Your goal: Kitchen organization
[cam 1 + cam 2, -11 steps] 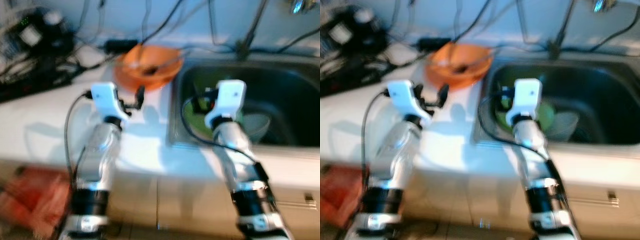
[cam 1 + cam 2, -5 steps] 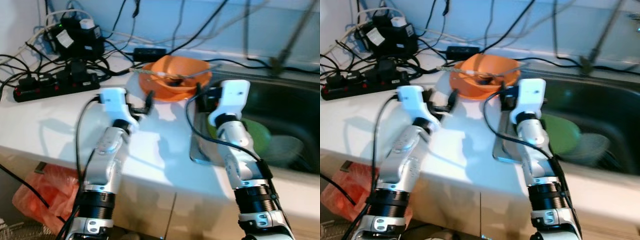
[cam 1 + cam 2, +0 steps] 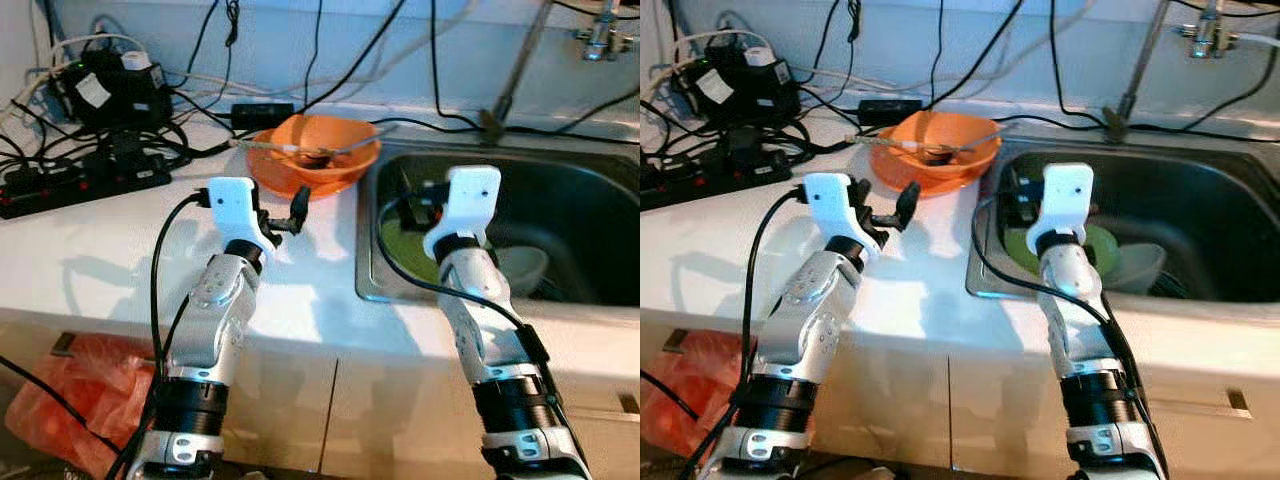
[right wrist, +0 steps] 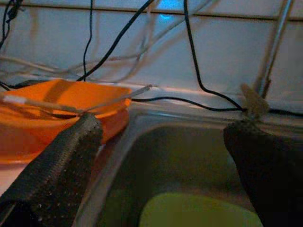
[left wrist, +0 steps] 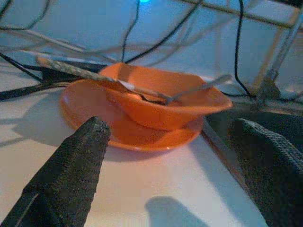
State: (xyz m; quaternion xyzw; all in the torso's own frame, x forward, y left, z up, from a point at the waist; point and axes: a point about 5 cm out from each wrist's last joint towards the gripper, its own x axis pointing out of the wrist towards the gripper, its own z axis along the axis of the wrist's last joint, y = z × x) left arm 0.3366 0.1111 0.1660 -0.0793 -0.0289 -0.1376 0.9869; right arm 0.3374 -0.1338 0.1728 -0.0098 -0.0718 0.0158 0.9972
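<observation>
An orange bowl [image 3: 318, 150] holding utensils [image 5: 142, 90] sat on an orange plate [image 5: 128, 132] on the white counter [image 3: 100, 240], at upper centre beside the sink [image 3: 560, 200]. The left claw [image 3: 290, 213] hovered released just short of it; the right claw [image 4: 165, 142], also released, hung over the sink above a green dish [image 3: 405, 250].

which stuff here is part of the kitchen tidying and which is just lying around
Part of the job:
- orange bowl on its orange plate, utensils resting in it
- green plate and pale bowl in the sink
- left gripper and right gripper, both open

Just lying about:
- power strip, adapters and cables
- orange bag hanging from the cabinet front
</observation>
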